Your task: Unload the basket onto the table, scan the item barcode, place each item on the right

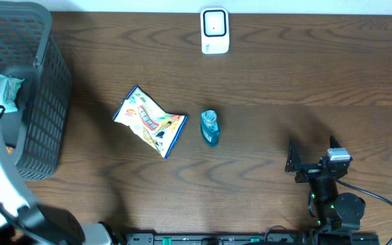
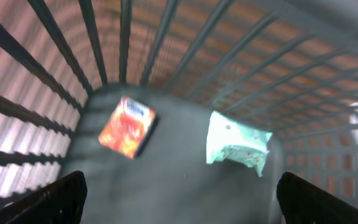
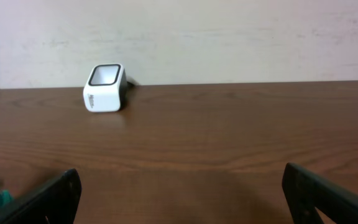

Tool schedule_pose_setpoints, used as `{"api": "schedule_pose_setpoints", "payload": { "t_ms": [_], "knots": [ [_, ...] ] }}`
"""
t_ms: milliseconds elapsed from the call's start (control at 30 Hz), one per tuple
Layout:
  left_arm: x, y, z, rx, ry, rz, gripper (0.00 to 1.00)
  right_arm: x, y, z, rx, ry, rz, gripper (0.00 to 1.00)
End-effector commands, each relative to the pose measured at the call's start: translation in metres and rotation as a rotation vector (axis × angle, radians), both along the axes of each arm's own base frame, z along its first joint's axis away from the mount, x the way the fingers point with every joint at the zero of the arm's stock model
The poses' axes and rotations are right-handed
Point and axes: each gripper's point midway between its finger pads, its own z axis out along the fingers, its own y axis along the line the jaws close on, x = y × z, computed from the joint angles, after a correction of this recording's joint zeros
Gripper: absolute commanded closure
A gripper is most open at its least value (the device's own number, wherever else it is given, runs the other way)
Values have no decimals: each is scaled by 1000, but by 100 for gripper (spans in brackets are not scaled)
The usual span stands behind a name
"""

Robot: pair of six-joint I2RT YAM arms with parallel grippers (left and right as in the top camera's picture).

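Your right gripper (image 3: 185, 199) and left gripper (image 2: 188, 199) both have fingers apart, empty. The bottle (image 1: 210, 128) lies well in front of the scanner (image 1: 215, 30); grasp its body, leaving the barcode uncovered toward the scanner.

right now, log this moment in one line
left tool: open, in dark mesh basket | right tool: open, empty | white cube scanner: untouched | blue bottle, printed snack bag: unheld

The table (image 1: 298, 75) is dark wood with visible grain. The basket (image 1: 46, 109) is dark grey plastic lattice. The scanner (image 1: 215, 31) is smooth white plastic. The snack bag (image 1: 150, 121) is crinkled glossy film; the bottle (image 1: 209, 128) is clear blue plastic.
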Motion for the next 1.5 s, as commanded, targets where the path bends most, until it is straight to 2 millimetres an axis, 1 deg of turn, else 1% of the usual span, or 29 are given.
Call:
{"api": "schedule_pose_setpoints", "payload": {
  "t_ms": [0,100,233,333,467,667,800,867,900,1000,1100,1233,1333,1467],
  "knots": [
    [16,-1,-43,-177,-59,45,2,0,0,-1,12,2,-2,1],
    [16,5,-80,-236,23,66,2,0,0,-1,12,2,-2,1],
    [18,7,-121,-297,109,77,2,0,0,-1,12,2,-2,1],
    [18,8,-143,-327,153,83,2,0,0,-1,12,2,-2,1],
    [14,10,-164,-359,196,98,2,0,0,-1,12,2,-2,1],
    [2,15,-185,-395,240,127,2,0,0,-1,12,2,-2,1],
    [-6,15,-195,-412,261,142,2,0,0,-1,12,2,-2,1],
    [-10,16,-196,-404,274,148,4,0,0,-1,12,2,-2,1],
    [-11,16,-196,-399,279,150,9,0,0,-1,12,2,-2,1],
    [-12,17,-196,-398,282,152,14,0,0,-1,12,2,-2,1],
    [-15,15,-198,-405,291,154,15,0,0,-1,12,2,-2,1],
    [-21,12,-207,-414,302,164,15,0,0,-1,12,2,-2,1],
    [-26,15,-211,-409,298,192,15,0,0,-1,12,2,-2,1],
    [-35,24,-211,-377,313,219,15,0,0,-1,12,2,-2,1]
  ]
}}
